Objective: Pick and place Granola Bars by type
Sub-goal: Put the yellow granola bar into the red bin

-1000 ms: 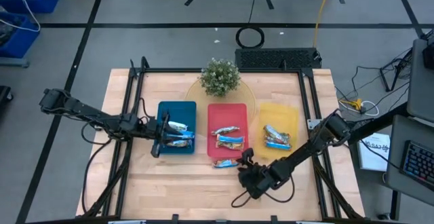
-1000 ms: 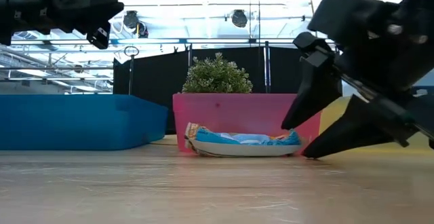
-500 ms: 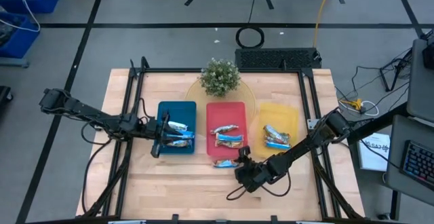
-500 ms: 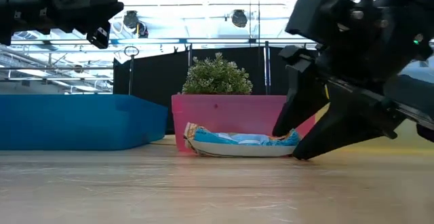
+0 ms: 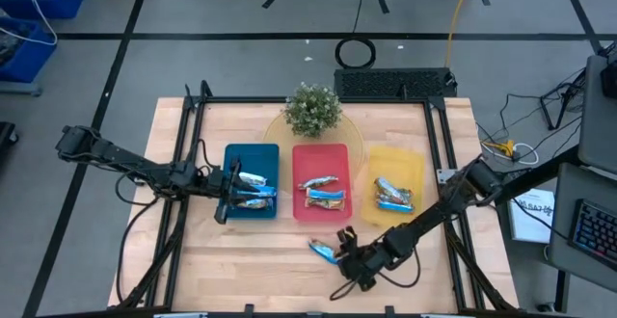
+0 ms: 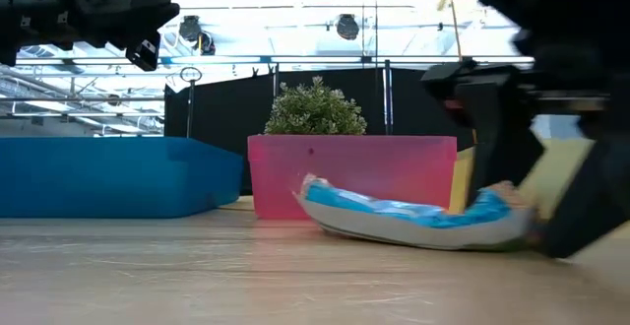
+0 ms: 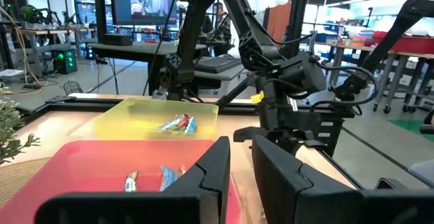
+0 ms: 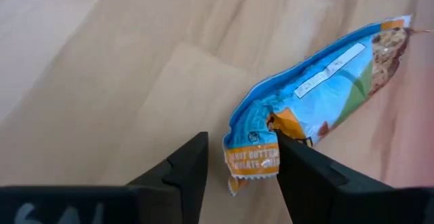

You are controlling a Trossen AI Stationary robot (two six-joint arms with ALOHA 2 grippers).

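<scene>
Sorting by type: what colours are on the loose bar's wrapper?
Blue with white, an orange end; granola bar, right wrist view.
</scene>
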